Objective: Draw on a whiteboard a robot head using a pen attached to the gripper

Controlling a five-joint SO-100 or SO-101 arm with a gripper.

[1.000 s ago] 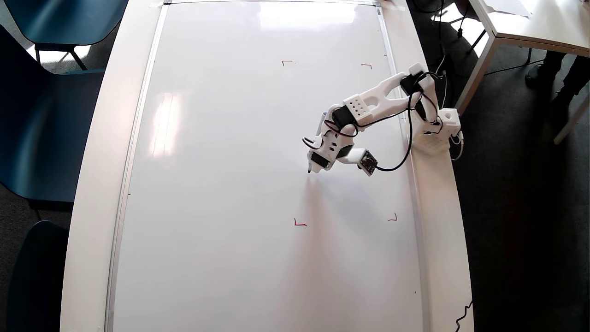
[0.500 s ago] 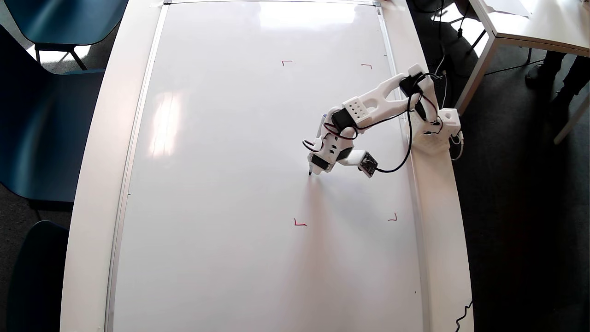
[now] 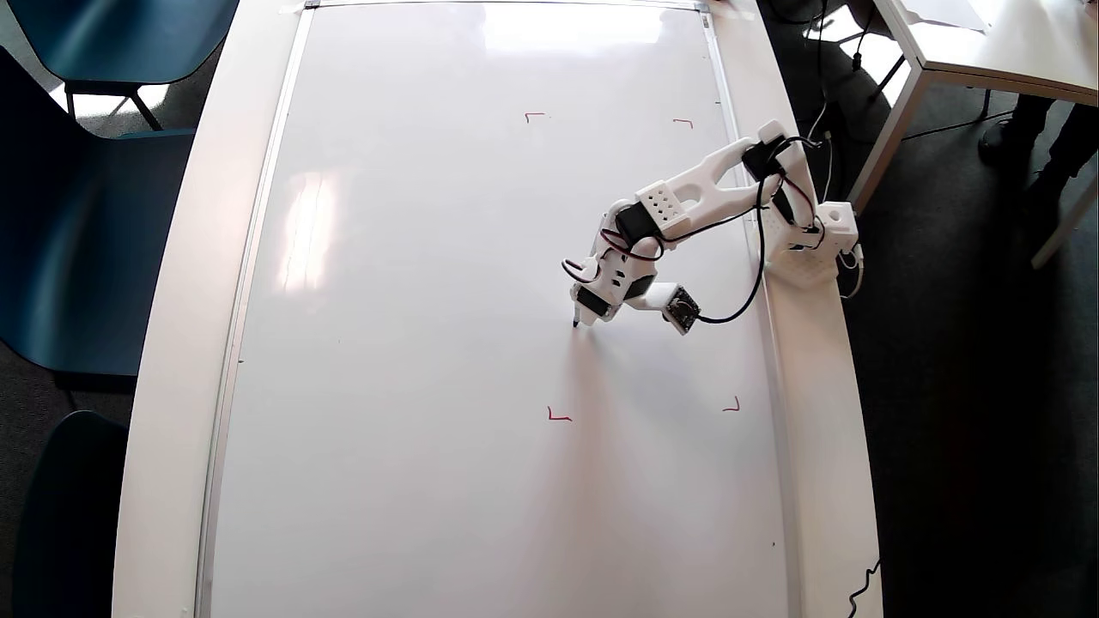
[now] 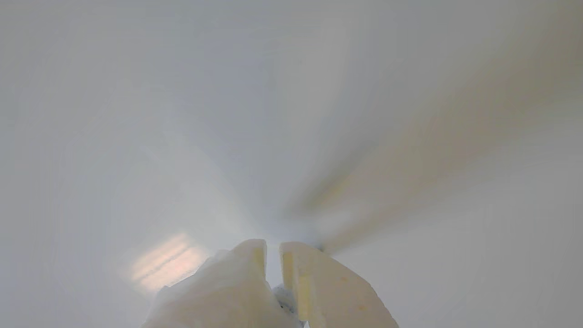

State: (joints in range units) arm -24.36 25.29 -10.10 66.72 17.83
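Gripper (image 3: 587, 314) jaws narrow, a thin slit between them in the wrist view; not clamped on the pen (image 3: 577, 320), how it is held hidden. Pen points down past the fingertips, dark tip at or just off the whiteboard (image 3: 412, 360); contact unclear. No blue line of the robot head visible yet. No containers.

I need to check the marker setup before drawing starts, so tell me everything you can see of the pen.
In the overhead view the pen shows only as a short dark tip poking out below the white end effector, pointing down toward the whiteboard inside the four red corner marks. Its tip looks at or very near the surface; contact cannot be confirmed. No ink line is visible. Its body is hidden by the arm, and the wrist view does not clearly show it.
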